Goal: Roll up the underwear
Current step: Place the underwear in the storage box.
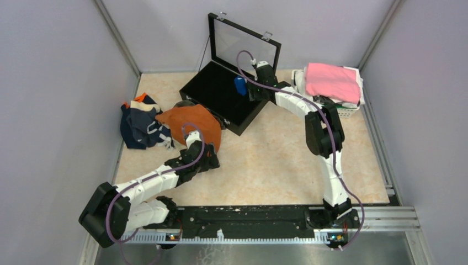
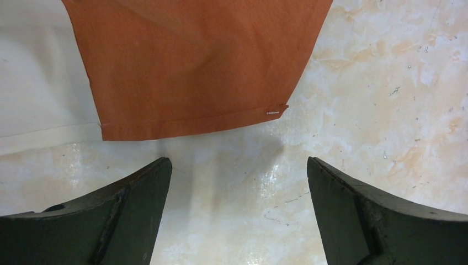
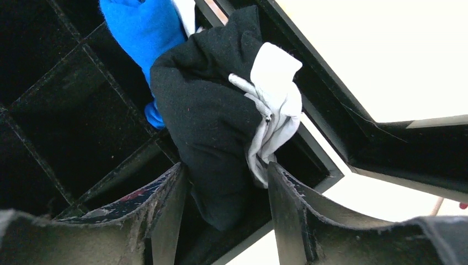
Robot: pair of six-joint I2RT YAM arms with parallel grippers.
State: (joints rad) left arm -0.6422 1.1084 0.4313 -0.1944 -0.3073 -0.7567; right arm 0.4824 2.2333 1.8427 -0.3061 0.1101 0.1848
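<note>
"Where was the underwear?"

"Scattered. A rust-orange pair (image 1: 190,124) lay flat on the table (image 1: 276,160) at the left, with its hem toward the arm. A heap of navy and other pairs (image 1: 141,124) sat just beside it, further left. A royal blue pair (image 1: 240,85), bundled up, stood in a compartment of the open black box (image 1: 212,94) at the back."

"And the left arm?"

"The left gripper (image 2: 238,165) hovered low over bare table just short of the orange hem, jaws wide apart and holding nothing. I judged it was lined up on that hem, since a roll starts from an edge."

"The right?"

"The right gripper (image 3: 226,171) was opening around a bundled black pair (image 3: 204,110) with a white waistband (image 3: 276,94). The pair lay in the box, right beside the blue one. The opening jaws were letting the pair go there."

"Anything else?"

"A pink folded cloth (image 1: 331,81) lay at the far right, well apart."
</note>
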